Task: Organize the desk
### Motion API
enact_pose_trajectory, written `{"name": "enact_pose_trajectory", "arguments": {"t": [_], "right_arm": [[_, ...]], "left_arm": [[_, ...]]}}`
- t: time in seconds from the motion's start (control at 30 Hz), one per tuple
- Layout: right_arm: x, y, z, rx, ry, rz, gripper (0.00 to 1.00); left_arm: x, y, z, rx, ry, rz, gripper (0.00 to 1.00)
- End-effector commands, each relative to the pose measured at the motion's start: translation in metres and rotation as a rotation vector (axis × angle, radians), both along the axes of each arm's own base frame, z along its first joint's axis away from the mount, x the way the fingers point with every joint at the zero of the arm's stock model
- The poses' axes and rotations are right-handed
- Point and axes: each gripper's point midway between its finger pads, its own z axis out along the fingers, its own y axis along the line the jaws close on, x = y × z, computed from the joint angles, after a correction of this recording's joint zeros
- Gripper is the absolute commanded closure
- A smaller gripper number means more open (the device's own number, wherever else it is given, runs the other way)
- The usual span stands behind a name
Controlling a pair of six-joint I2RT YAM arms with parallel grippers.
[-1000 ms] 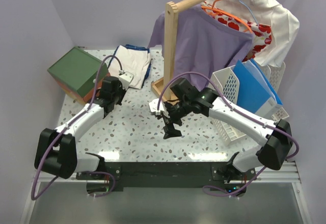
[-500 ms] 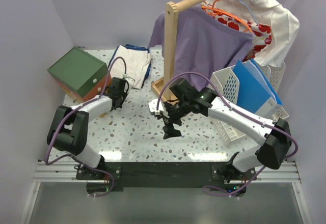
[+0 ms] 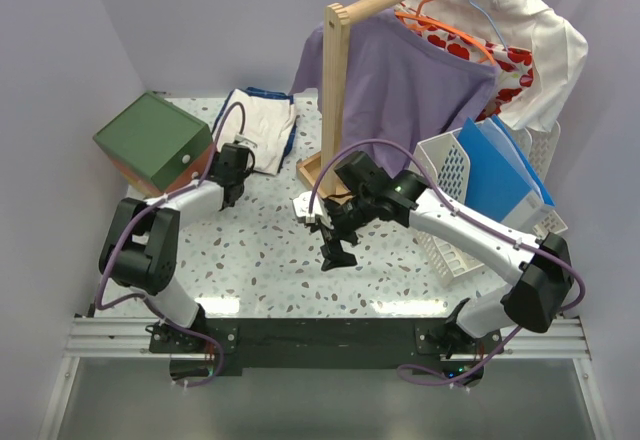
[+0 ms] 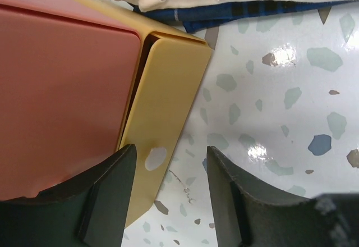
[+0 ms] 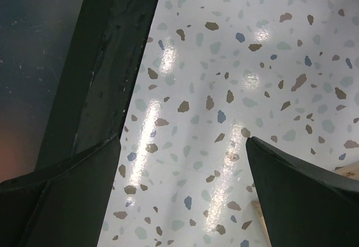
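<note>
I hold the left gripper (image 4: 168, 160) with fingers apart at the drawer box's (image 3: 152, 140) yellow drawer front (image 4: 165, 90), its knob (image 4: 156, 158) between them, likely to work that drawer, while the right gripper (image 5: 182, 140) hangs wide open and empty over the desk (image 3: 260, 260) right of the box.

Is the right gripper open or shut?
Open. The right gripper has its fingers wide apart, only desk showing between them.
</note>
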Motion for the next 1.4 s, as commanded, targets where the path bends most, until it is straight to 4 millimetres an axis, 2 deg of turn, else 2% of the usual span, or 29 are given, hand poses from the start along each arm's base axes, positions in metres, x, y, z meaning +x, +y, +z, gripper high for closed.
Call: {"name": "enact_pose_trajectory", "arguments": {"t": [0.0, 0.27, 0.37, 0.5, 0.57, 0.6, 0.77, 0.93, 1.0, 1.23, 1.27, 1.37], "right_arm": [[0.001, -0.001, 0.007, 0.028, -0.023, 0.013, 0.01], [0.006, -0.004, 0.009, 0.029, -0.031, -0.006, 0.01], [0.006, -0.004, 0.009, 0.032, -0.028, -0.007, 0.01], [0.007, -0.005, 0.009, 0.030, -0.027, -0.008, 0.01], [0.007, -0.004, 0.008, 0.030, -0.026, -0.009, 0.01], [0.008, -0.005, 0.008, 0.029, -0.025, -0.010, 0.01], [0.007, -0.005, 0.008, 0.030, -0.027, -0.009, 0.01], [0.007, -0.005, 0.008, 0.031, -0.025, -0.009, 0.01], [0.008, -0.005, 0.009, 0.033, -0.027, -0.011, 0.01], [0.008, -0.007, 0.011, 0.039, -0.027, -0.012, 0.01], [0.008, -0.007, 0.012, 0.041, -0.026, -0.014, 0.01], [0.008, -0.008, 0.012, 0.041, -0.025, -0.016, 0.01]], "left_arm": [[0.019, 0.004, 0.028, 0.011, -0.099, 0.022, 0.41], [0.015, -0.006, 0.038, -0.064, -0.103, -0.009, 0.38], [0.015, -0.013, 0.046, -0.104, -0.137, -0.040, 0.41], [0.014, -0.017, 0.045, -0.126, -0.141, -0.057, 0.84], [0.011, -0.017, 0.032, -0.118, -0.094, -0.058, 0.97], [0.012, -0.016, 0.029, -0.114, -0.086, -0.053, 1.00], [0.012, -0.008, 0.006, -0.070, -0.037, -0.013, 1.00], [0.018, 0.005, 0.002, -0.038, -0.049, 0.035, 0.99], [0.019, 0.010, -0.001, -0.025, -0.046, 0.051, 0.91], [0.019, 0.018, -0.010, -0.014, -0.035, 0.089, 0.75], [0.019, 0.018, -0.008, -0.015, -0.041, 0.093, 0.69], [0.021, 0.018, -0.003, -0.021, -0.052, 0.096, 0.68]]}}
